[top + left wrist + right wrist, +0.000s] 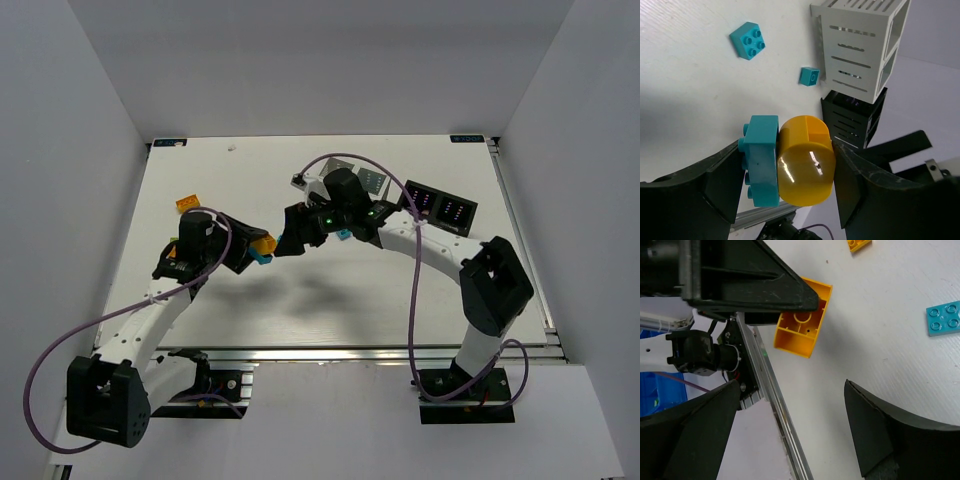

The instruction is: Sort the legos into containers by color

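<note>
My left gripper [256, 247] is shut on two legos at once, held above the table: a rounded orange brick [806, 159] and a cyan brick [761, 159] pressed side by side between the fingers. My right gripper [287, 237] is open and empty, just right of the left gripper. In the right wrist view the held orange brick [802, 322] hangs beyond my open fingers [695, 430]. The white container [360, 180] and black container [440, 208] stand at the back right. They also show in the left wrist view, white [860, 45] and black [852, 120].
Loose cyan bricks lie on the table [747, 41] [809, 76], and one shows under the right arm [343, 235]. An orange brick [187, 203] lies at the far left. A flat cyan brick [944, 318] and an orange one [859, 244] lie beyond the right gripper. The aluminium rail [350, 352] marks the near edge.
</note>
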Available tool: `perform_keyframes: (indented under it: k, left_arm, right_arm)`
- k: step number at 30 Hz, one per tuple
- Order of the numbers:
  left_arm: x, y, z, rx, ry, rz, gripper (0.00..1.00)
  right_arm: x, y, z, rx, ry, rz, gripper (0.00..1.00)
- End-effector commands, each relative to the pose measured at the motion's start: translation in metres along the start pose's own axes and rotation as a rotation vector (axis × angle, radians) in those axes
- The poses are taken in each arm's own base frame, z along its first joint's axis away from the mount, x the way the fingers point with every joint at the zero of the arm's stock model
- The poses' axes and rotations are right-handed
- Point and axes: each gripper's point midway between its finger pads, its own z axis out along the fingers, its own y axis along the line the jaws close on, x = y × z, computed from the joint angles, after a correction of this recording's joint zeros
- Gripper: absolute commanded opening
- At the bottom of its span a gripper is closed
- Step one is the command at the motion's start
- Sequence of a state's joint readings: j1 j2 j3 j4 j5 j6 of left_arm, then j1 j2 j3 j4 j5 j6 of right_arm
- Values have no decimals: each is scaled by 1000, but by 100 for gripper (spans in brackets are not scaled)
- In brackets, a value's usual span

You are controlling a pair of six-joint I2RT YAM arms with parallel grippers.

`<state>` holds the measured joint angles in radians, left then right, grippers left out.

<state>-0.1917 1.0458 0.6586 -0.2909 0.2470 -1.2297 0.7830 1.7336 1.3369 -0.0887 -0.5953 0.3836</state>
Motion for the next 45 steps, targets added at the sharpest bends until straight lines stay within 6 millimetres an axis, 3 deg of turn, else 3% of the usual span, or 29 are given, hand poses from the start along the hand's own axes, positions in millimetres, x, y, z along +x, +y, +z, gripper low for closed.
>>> perform_keyframes:
  k: [1, 14, 27, 33, 36, 39, 41, 45]
  left_arm:
    - [-1, -18, -1, 67, -12, -17, 34]
    - [9, -14, 1, 84, 16, -27, 34]
    - [9, -15, 3, 80, 13, -31, 35]
    - [10, -14, 4, 76, 16, -32, 38]
    - [10, -16, 4, 80, 16, -34, 47]
    - [9, -17, 3, 85, 16, -31, 57]
    - [9, -21, 2, 97, 14, -28, 64]
    - [8, -28, -1, 114, 10, -15, 74]
  right_arm:
    - [-22, 2, 9, 21, -56, -13, 89]
    - [-27, 13, 30, 4, -58, -41, 86]
    - [-31, 3, 49, 90, -73, -18, 76]
    - [-32, -1, 50, 109, -81, -24, 52]
    - [-28, -1, 51, 100, -72, -23, 33]
    - [-25, 0, 51, 89, -66, -22, 21]
    - [-23, 0, 51, 88, -64, -22, 4]
    - [-20, 3, 48, 76, -61, -27, 0]
